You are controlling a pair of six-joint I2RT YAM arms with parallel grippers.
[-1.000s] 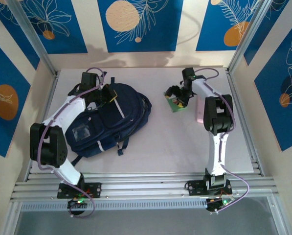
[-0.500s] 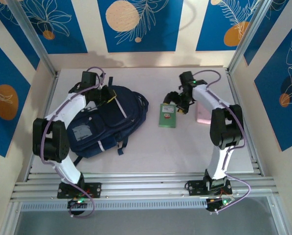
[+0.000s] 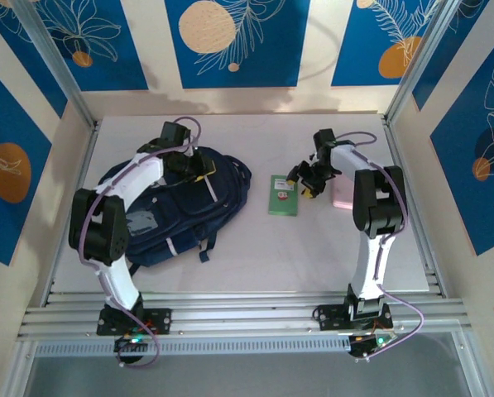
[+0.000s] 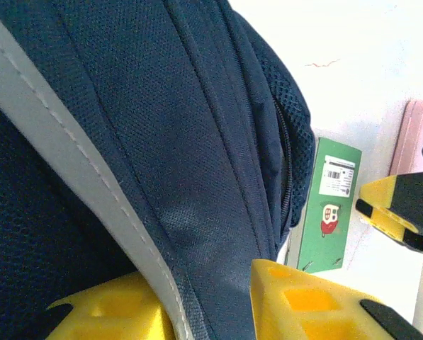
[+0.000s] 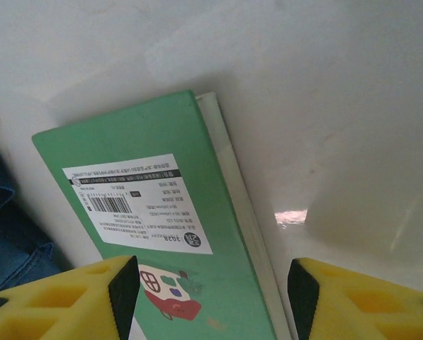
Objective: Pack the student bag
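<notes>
White tabletop (image 3: 255, 248) carries the large navy-blue fabric student bag (image 3: 160, 207), its grey stripe between the left gripper's parted fingers. The right gripper (image 3: 306, 180) hangs spread and empty just above the flat green paperback book (image 3: 284, 195). It should grasp squarely across the spine, I judge.

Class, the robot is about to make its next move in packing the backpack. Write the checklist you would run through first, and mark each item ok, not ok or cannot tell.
1. Green book lies flat on the table, apart from the student bag: ok.
2. Right gripper is open and empty, over the book's edge: ok.
3. Left gripper has a firm hold on the bag. Its fingers straddle the grey stripe: cannot tell.
4. Bag mouth is open wide enough to take the book: cannot tell.
5. Pink item lies clear of the book: ok.
</notes>
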